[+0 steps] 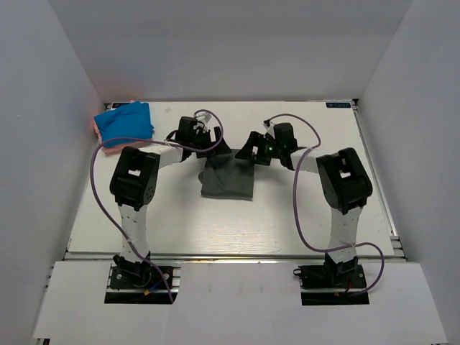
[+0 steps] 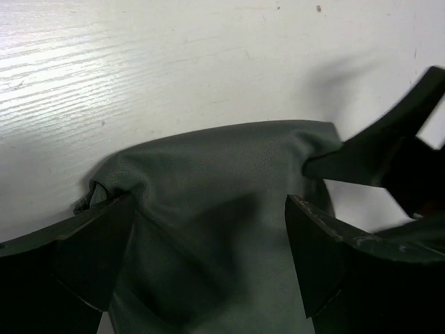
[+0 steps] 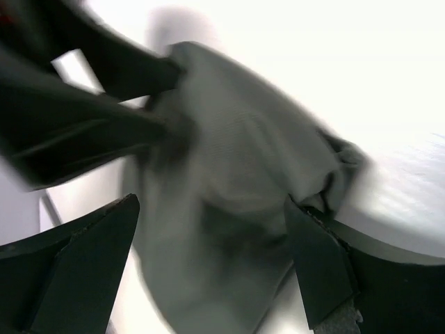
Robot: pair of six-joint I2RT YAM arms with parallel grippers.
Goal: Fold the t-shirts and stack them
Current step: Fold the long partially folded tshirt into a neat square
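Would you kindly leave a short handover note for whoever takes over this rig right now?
Left gripper: open, straddling the far edge of the grey shirt.
Right gripper: open, at the same edge.
The grey shirt lies folded in the middle of the table; the blue shirt sits folded on the pink shirt, far left corner.
Done: blue and pink stacked; grey looks folded.
Left: carry grey onto the stack.

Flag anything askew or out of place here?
The dark grey shirt mid-table is bunched at its far edge, between the open left gripper and right gripper. The blue shirt sits offset on the pink shirt, far left. Nothing spilled.
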